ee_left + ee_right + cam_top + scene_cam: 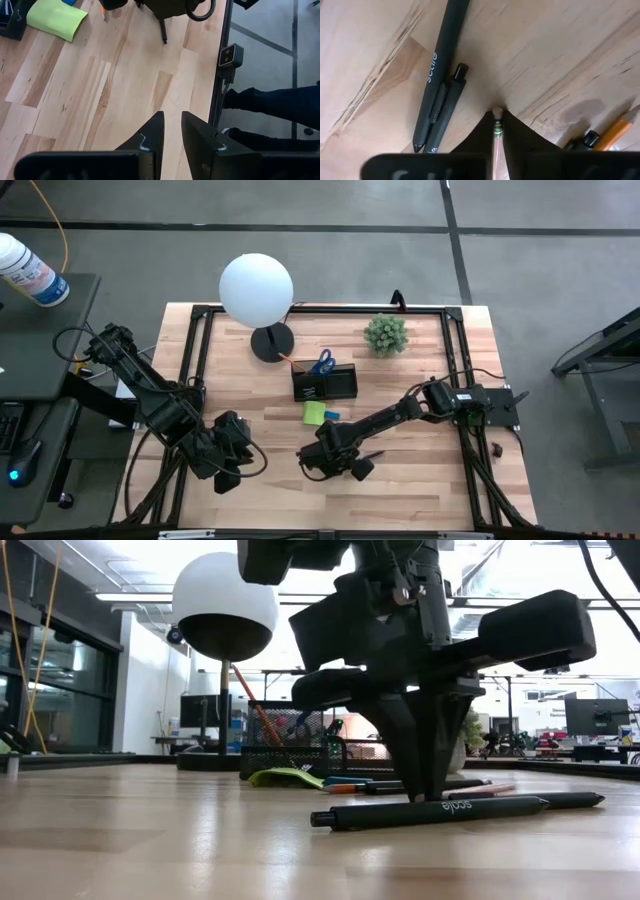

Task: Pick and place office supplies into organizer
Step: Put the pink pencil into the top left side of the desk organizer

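Pinched between my right pincer's (497, 125) tips, a pale pencil (497, 131) lies low on the surface (560, 60) beside two dark pens (437, 85), ready for the organizer (325, 384); my left pincer (172, 135) waits narrowly parted near the front edge.

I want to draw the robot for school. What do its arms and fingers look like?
Both arms are black and made of chunky jointed pieces, with black cables looping beside them. The left gripper has two dark, wedge-shaped fingers that taper to points, with pale scuffs on their edges. The right gripper has matching dark pointed fingers.
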{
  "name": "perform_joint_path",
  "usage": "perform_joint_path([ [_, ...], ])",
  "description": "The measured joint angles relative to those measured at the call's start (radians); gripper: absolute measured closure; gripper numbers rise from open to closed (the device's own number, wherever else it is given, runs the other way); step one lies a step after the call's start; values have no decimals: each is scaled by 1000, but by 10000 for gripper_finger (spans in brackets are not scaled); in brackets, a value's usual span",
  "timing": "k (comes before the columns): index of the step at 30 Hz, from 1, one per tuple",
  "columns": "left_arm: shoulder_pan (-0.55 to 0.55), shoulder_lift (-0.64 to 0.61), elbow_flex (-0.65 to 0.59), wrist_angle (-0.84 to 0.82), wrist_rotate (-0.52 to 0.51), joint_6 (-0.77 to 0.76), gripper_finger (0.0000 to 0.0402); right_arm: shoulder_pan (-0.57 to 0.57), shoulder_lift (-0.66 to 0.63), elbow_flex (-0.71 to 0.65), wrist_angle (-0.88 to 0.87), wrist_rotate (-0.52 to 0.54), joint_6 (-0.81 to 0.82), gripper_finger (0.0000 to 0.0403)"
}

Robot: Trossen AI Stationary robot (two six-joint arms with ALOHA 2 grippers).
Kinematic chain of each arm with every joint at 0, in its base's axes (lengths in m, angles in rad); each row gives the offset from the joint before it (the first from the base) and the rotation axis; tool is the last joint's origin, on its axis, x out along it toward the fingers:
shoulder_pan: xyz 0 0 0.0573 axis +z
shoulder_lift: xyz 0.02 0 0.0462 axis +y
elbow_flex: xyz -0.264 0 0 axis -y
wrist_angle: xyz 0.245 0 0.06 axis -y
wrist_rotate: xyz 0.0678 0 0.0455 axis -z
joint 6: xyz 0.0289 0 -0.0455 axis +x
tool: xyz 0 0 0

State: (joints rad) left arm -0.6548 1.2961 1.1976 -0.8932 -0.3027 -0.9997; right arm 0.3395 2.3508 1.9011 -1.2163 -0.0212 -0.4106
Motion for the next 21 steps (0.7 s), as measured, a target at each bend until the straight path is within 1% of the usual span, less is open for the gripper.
perform_joint_path([
  [6, 0, 0, 0, 0, 0, 0, 346, -1, 0, 0, 3, -1, 28, 398],
  [13, 0, 0, 0, -1, 1, 0, 346, -1, -1, 2, -41, 33, 30, 400],
  [18, 0, 0, 0, -8, 0, 0, 346, -2, 2, 51, -77, 62, 37, 400],
  [21, 0, 0, 0, -11, -1, 0, 346, -5, 2, 97, -102, 57, 51, 400],
])
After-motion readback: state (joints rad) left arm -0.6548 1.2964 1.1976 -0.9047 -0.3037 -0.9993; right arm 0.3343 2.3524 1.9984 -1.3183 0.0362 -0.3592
